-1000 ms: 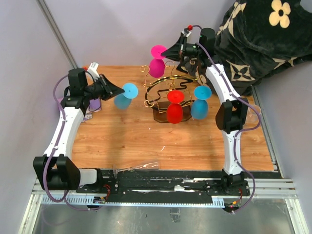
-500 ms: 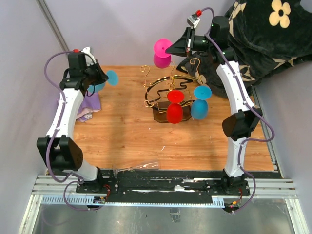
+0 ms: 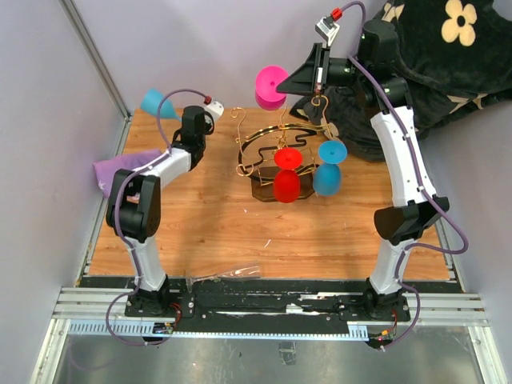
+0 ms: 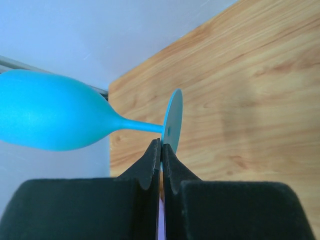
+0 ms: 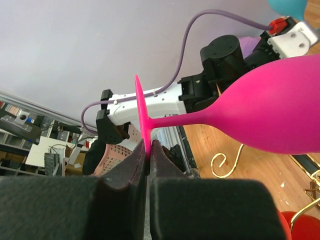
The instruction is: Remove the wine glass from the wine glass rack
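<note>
The gold wire wine glass rack (image 3: 276,138) stands on its dark base at the back middle of the table. A red glass (image 3: 286,178) and a blue glass (image 3: 329,170) hang on it. My right gripper (image 3: 291,82) is shut on the foot of a pink wine glass (image 3: 271,85) and holds it above and behind the rack; in the right wrist view the jaws (image 5: 149,145) pinch the pink foot (image 5: 140,107). My left gripper (image 4: 161,146) is shut on the foot of a light blue wine glass (image 4: 47,117), held at the far left back corner (image 3: 154,102).
A purple cloth (image 3: 120,166) lies at the left table edge. A dark flowered blanket (image 3: 436,64) is piled at the back right. A clear plastic piece (image 3: 226,274) lies at the front edge. A gold scroll end (image 5: 225,162) of the rack is below the pink glass.
My left arm has swung the light blue glass away from the rack to the far left back corner. My right arm has lifted the pink glass higher and slightly right.
</note>
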